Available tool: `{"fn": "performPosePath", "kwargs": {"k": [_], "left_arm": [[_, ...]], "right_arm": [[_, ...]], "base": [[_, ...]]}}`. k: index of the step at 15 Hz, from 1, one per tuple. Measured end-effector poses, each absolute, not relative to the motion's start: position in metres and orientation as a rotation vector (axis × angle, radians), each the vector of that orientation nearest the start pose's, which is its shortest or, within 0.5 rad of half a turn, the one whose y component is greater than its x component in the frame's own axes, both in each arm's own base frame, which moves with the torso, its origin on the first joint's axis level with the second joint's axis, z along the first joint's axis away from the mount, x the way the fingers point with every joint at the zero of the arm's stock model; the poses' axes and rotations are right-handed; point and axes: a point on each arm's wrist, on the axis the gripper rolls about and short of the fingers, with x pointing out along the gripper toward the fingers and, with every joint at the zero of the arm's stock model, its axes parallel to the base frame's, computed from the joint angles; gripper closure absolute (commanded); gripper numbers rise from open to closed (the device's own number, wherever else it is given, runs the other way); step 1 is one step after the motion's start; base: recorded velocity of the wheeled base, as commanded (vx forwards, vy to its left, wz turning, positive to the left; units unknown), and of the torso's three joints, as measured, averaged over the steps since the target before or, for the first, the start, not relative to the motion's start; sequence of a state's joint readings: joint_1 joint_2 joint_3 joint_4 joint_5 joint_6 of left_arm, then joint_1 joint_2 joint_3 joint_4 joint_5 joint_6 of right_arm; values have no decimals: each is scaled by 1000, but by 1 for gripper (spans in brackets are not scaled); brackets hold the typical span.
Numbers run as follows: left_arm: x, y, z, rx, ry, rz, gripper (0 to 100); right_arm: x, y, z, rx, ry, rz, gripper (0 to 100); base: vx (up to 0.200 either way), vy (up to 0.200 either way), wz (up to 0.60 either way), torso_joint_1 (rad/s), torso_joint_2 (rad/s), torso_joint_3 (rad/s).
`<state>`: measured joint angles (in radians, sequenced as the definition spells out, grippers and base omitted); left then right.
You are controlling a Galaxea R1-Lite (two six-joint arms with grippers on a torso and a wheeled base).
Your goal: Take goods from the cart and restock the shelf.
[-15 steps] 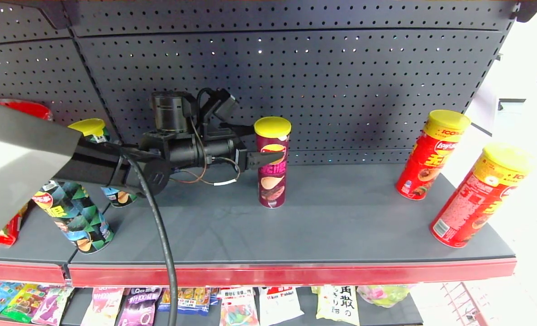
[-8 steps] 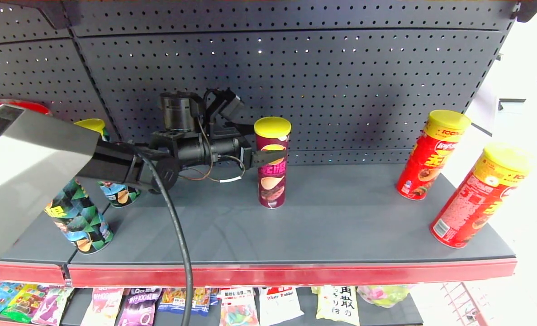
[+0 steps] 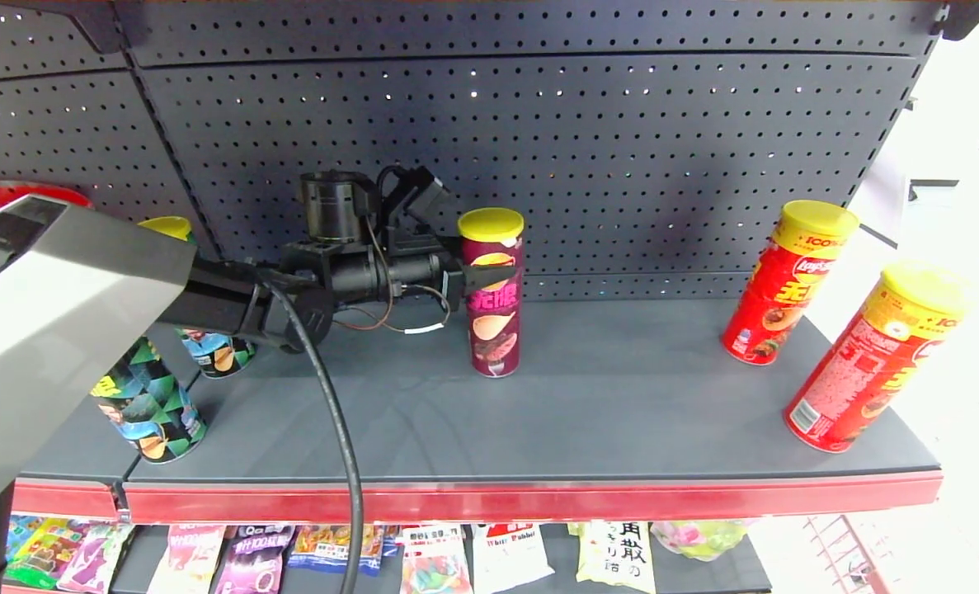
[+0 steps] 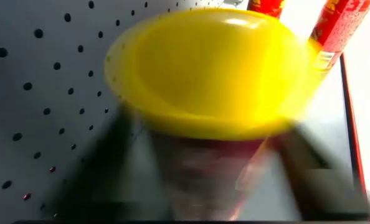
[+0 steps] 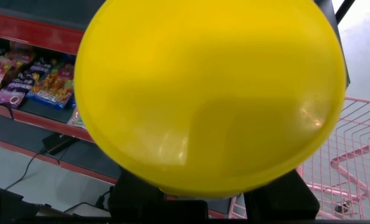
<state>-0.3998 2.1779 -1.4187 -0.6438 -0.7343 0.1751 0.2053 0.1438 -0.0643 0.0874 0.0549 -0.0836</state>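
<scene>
While left pincer [image 3: 491, 277] clamps maroon can [image 3: 494, 334] — right pincer [image 5: 215, 204] clamps second can [image 5: 210, 93].

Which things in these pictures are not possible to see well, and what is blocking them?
Right wrist view: the body of the held can is hidden under its own lid; flavour unknown.
Left wrist view: the maroon can is blurred below its lid; label unreadable.
Head view: the left arm covers most of the rear patterned can.
Head view: the lower-shelf packets are cut off by the bottom edge.
</scene>
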Motion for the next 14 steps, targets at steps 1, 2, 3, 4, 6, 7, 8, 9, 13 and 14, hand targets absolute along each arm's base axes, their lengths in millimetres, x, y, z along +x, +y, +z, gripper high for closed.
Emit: {"fn": "performPosePath", "kwargs": {"k": [1, 2, 3, 4, 6, 7, 8, 9, 13, 14], "left_arm": [[405, -188, 170, 136, 21, -1140, 100], [405, -187, 170, 136, 20, -1139, 100], [404, -187, 169, 135, 22, -1141, 100], [402, -186, 170, 134, 25, -1143, 100], [393, -182, 170, 130, 42, -1155, 100], [384, -178, 171, 125, 56, -1168, 100], [375, -174, 173, 121, 68, -1176, 100], [364, -168, 176, 117, 80, -1179, 100], [312, -147, 183, 110, 113, -1186, 100], [301, -143, 184, 116, 92, -1187, 100]], "right_arm": [[-16, -2, 87, -96, 156, 266, 100], [-16, -2, 87, -96, 156, 266, 100], [-16, -2, 87, -96, 156, 266, 100], [-16, -2, 87, -96, 156, 266, 100], [-16, -2, 87, -96, 156, 266, 100], [-16, -2, 87, -96, 156, 266, 100], [-16, -2, 87, -96, 156, 267, 100], [-16, -2, 87, -96, 156, 268, 100], [-16, -2, 87, -95, 155, 272, 100], [-16, -2, 87, -94, 156, 274, 100]], "base": [[0, 0, 0, 0, 0, 0], [0, 0, 0, 0, 0, 0], [0, 0, 0, 0, 0, 0], [0, 0, 0, 0, 0, 0], [0, 0, 0, 0, 0, 0], [0, 0, 0, 0, 0, 0], [0, 0, 0, 0, 0, 0], [0, 0, 0, 0, 0, 0], [0, 0, 0, 0, 0, 0], [0, 0, 0, 0, 0, 0]]}}
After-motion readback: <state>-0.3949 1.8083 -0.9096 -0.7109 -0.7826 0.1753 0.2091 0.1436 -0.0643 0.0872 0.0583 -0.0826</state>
